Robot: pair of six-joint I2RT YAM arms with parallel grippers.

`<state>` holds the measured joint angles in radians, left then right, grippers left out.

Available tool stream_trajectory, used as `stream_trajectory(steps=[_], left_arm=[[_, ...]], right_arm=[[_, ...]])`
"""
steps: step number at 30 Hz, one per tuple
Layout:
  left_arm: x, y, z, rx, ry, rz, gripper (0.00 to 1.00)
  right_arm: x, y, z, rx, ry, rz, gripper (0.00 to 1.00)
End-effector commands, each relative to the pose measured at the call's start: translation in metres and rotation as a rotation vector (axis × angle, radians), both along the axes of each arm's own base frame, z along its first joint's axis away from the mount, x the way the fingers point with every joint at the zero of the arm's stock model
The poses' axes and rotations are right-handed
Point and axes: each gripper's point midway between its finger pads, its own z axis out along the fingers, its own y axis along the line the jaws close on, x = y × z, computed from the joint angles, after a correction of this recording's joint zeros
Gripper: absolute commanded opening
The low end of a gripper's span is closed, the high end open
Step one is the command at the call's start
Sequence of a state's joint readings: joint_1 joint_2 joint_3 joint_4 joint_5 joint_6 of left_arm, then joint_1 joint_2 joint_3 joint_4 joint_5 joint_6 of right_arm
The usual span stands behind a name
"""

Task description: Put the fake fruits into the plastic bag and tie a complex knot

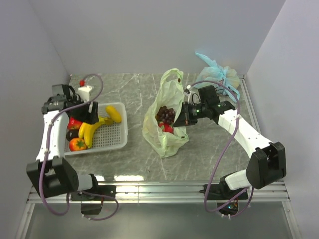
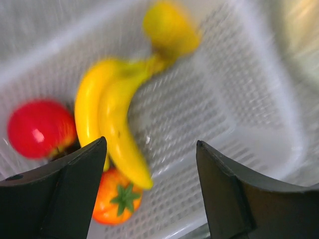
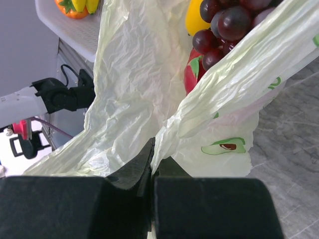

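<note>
The pale yellow-green plastic bag point(image 1: 167, 134) stands at the table's middle with its mouth open; no knot is in view. Dark grapes point(image 1: 166, 114) and a red fruit point(image 1: 168, 128) lie inside, and the right wrist view shows the grapes point(image 3: 224, 25) too. My right gripper point(image 1: 185, 115) is shut on the plastic bag's rim point(image 3: 169, 134). My left gripper point(image 2: 150, 144) hangs open and empty over the white basket point(image 1: 112, 142). Below it lie yellow bananas point(image 2: 112, 114), a red apple point(image 2: 40, 128), an orange fruit point(image 2: 117, 196) and a yellow piece point(image 2: 169, 27).
A tied light blue bag point(image 1: 219, 74) sits at the back right, behind my right arm. A small white piece with a red knob point(image 1: 84, 89) is part of my left gripper's wrist. Walls close in the table on the left, back and right.
</note>
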<state>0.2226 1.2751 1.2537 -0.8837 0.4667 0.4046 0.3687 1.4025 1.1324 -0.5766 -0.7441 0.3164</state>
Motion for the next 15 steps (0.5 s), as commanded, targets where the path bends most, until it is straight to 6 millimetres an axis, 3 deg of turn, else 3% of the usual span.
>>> stream_trajectory(steps=[1,2,8,12,15], left_arm=[[-0.019,0.04,-0.048,0.224,0.147,0.025,0.78],[-0.021,0.045,-0.064,0.248,0.181,0.032,0.78],[-0.008,0.076,-0.101,0.378,0.252,0.071,0.8],[-0.002,0.082,-0.122,0.401,0.285,0.046,0.8],[0.002,0.074,-0.136,0.367,0.312,0.003,0.8]], right_arm=[[0.011,0.005,0.014,0.01,-0.062,0.008,0.0],[0.011,0.005,0.015,0.01,-0.061,0.007,0.0],[0.009,0.003,0.013,-0.005,-0.065,0.014,0.0],[0.009,0.003,0.012,-0.004,-0.062,0.015,0.0],[0.009,0.002,0.011,-0.01,-0.064,0.016,0.0]])
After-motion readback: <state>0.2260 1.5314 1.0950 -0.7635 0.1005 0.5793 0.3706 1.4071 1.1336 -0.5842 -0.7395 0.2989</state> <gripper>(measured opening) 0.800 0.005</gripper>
